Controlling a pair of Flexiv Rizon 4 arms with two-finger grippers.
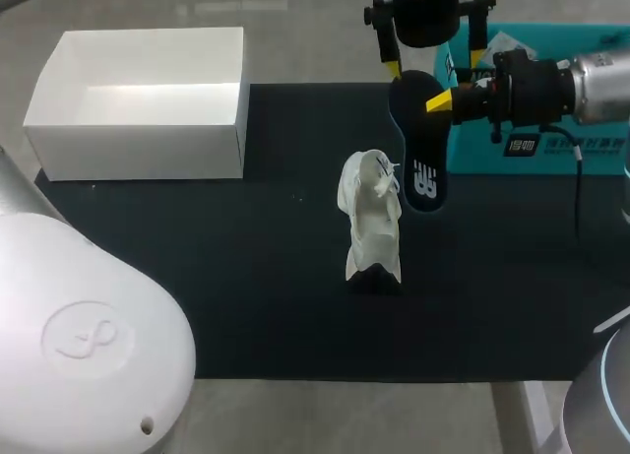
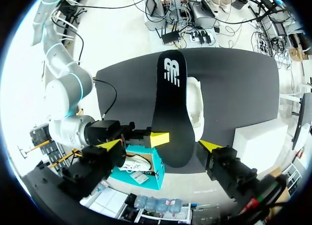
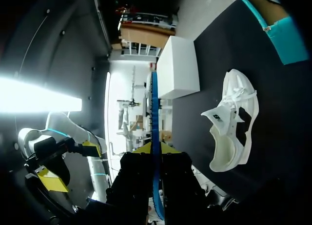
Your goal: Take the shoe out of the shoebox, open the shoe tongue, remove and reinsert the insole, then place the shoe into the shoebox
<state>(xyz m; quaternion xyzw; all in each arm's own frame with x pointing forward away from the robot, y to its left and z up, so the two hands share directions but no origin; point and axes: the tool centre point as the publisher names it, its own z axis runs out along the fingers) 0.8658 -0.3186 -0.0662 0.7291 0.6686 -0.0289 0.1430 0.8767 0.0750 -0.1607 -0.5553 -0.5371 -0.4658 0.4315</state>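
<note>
A black insole (image 1: 420,144) with a white logo hangs above the mat, and my right gripper (image 1: 437,102) is shut on its upper part from the right. In the right wrist view the insole (image 3: 154,132) shows edge-on between the gripper's (image 3: 152,148) yellow tips. My left gripper (image 1: 435,62) hangs open just above it. In the left wrist view the insole (image 2: 170,108) lies between my left gripper's (image 2: 161,145) wide-apart fingers, which do not touch it. The white shoe (image 1: 372,218) lies on the mat below, tongue pulled open (image 3: 234,122). The white shoebox (image 1: 148,99) stands open at the back left.
A teal box (image 1: 551,129) sits at the back right, under my right arm. A black mat (image 1: 246,277) covers the table. My left arm's white base fills the front left corner.
</note>
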